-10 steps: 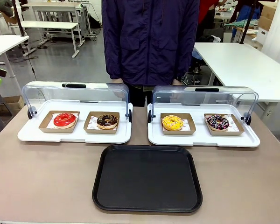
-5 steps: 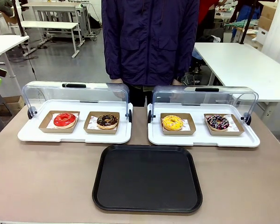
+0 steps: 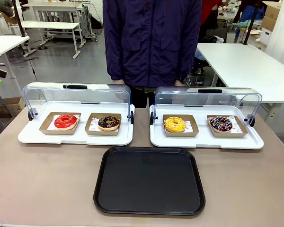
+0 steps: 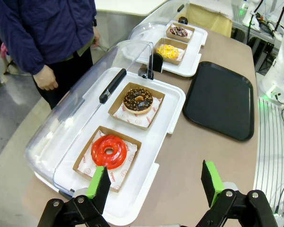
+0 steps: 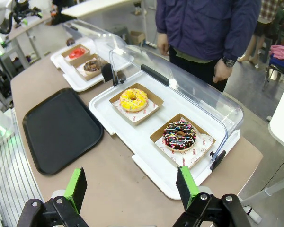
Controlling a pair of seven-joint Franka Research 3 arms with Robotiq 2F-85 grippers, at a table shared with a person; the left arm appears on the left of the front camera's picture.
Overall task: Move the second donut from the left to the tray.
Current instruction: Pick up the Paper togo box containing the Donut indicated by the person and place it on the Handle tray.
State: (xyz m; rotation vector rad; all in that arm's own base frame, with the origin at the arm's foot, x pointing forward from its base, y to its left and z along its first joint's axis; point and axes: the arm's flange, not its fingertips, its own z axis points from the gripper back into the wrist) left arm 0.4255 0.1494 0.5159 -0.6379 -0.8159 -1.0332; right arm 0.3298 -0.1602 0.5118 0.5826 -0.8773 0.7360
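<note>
Tan tabletop (image 3: 47, 184), black tray (image 3: 149, 182), grey floor (image 3: 61, 66)

Left jaws and right jaws both hover, spread wide apart

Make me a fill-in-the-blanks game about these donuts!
The ring donut sharing a white tray with the chocolate crumb donut is glazed ____.
The empty flat tray is coloured ____.
The left gripper has its jaws ____.
Missing words: red; black; open.
</note>
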